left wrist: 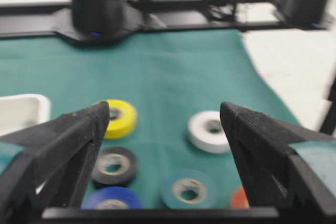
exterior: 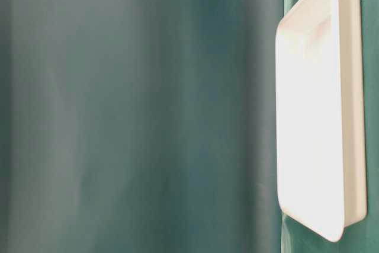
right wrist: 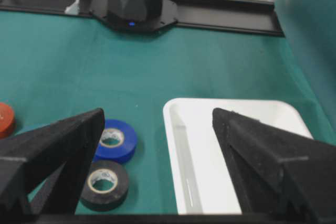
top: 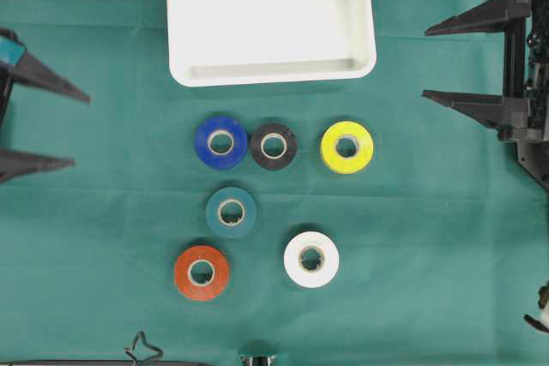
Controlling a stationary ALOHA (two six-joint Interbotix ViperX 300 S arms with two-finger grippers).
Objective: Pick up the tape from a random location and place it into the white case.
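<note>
White case (top: 271, 70): it sits at the top middle of your worktop (top: 429, 237). The picture's top edge cuts it off.
Tape rolls: you have six, all lying flat below the case and outside it. Blue roll (top: 220, 142) touches black roll (top: 274, 146). Yellow roll (top: 346, 147) is to their right. Teal roll (top: 231, 212), orange roll (top: 202, 273) and white roll (top: 311, 259) lie lower.
Left claw (top: 73, 128): wide apart, holding nothing. You see only its tips at the left edge.
Right claw (top: 425, 63): wide apart, holding nothing.
Table-level view: blurry and turned sideways. You can make out only the case there.
Left wrist view: the orange roll is mostly hidden behind a finger.
</note>
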